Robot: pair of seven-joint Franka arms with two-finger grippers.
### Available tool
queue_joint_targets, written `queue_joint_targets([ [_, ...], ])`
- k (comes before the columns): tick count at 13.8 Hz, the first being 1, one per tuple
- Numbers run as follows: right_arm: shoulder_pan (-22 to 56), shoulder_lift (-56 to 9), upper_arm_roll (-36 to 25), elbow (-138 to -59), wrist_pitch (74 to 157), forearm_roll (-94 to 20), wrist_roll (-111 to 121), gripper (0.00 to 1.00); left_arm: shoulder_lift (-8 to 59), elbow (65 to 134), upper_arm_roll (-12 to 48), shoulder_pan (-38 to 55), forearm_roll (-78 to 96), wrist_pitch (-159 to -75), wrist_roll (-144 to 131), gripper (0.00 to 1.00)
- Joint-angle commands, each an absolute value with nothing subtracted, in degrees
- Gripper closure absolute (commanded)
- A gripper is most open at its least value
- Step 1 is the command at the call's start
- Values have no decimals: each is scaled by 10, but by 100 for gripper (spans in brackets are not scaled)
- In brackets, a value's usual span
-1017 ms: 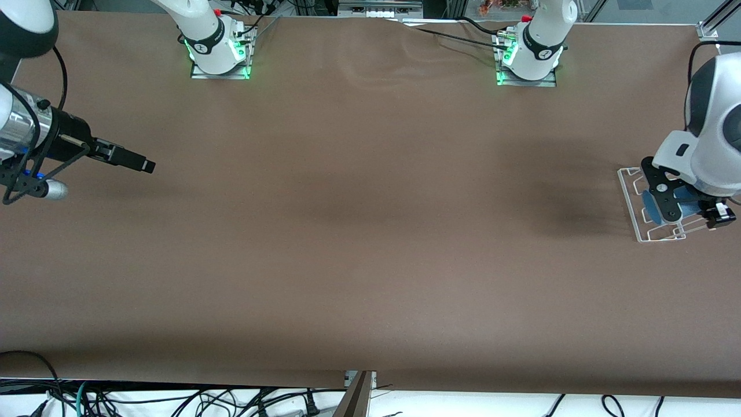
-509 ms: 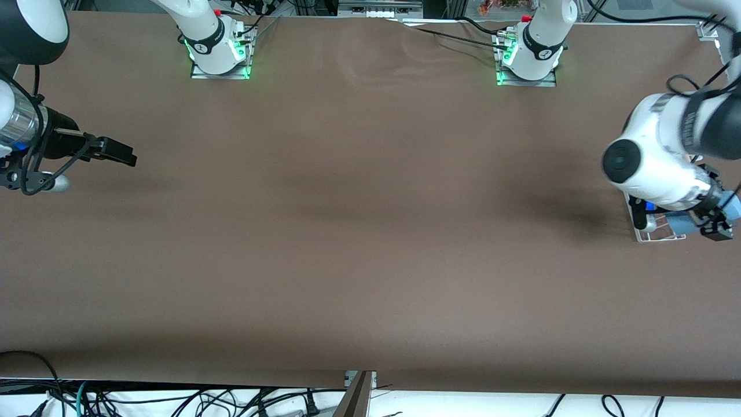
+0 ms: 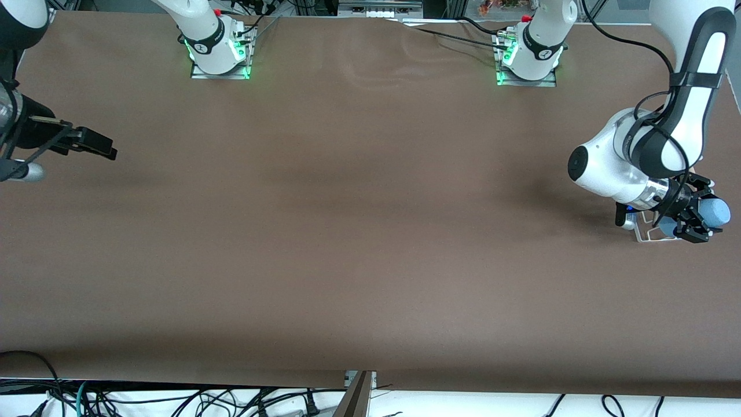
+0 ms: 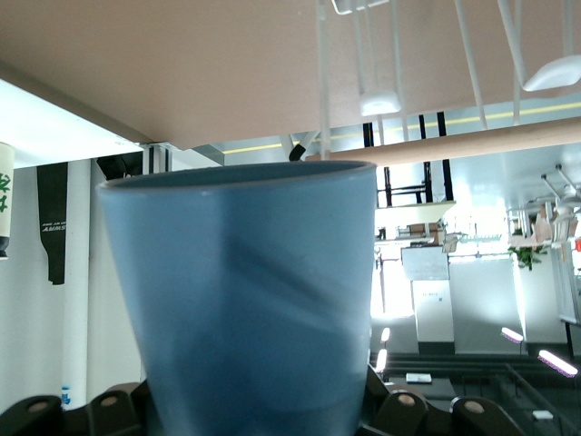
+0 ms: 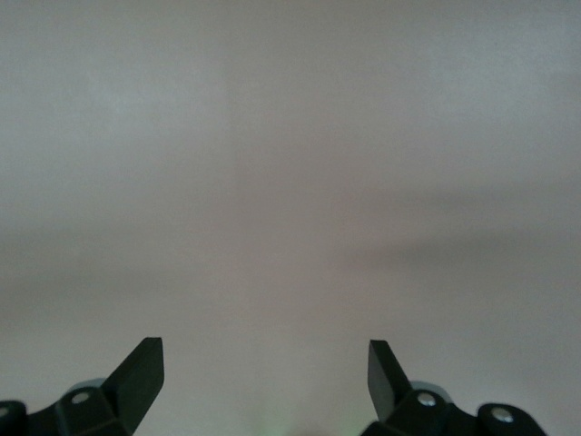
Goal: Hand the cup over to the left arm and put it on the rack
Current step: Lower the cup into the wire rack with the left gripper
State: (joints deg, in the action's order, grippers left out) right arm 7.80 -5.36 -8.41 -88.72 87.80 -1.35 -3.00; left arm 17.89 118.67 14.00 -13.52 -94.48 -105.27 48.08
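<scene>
The left gripper (image 3: 694, 223), jaws clenched on the light-blue cup (image 3: 713, 211), has swung round over the wire rack (image 3: 644, 233) at the left arm's end of the desk, so placement looks close. The right gripper (image 3: 103, 149) has withdrawn, jaws still open.

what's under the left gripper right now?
The left gripper, shut on the cup, is over the rack. Only one rack corner shows; the arm covers the rest. The right gripper waits, open, at the right arm's end.
</scene>
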Motion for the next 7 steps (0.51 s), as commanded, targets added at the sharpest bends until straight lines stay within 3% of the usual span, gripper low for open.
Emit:
queue_joint_targets([
  [1, 14, 9, -8, -975, 905, -1, 18, 1, 177, 1197, 126, -152, -996, -1070, 475, 100],
  [4, -23, 28, 39, -998, 934, 0, 24, 1, 191, 1197, 125, -174, -1028, -1087, 454, 100],
  [7, -19, 22, 41, -985, 935, 1, 23, 1, 203, 1196, 119, -177, -1044, -1089, 454, 100],
])
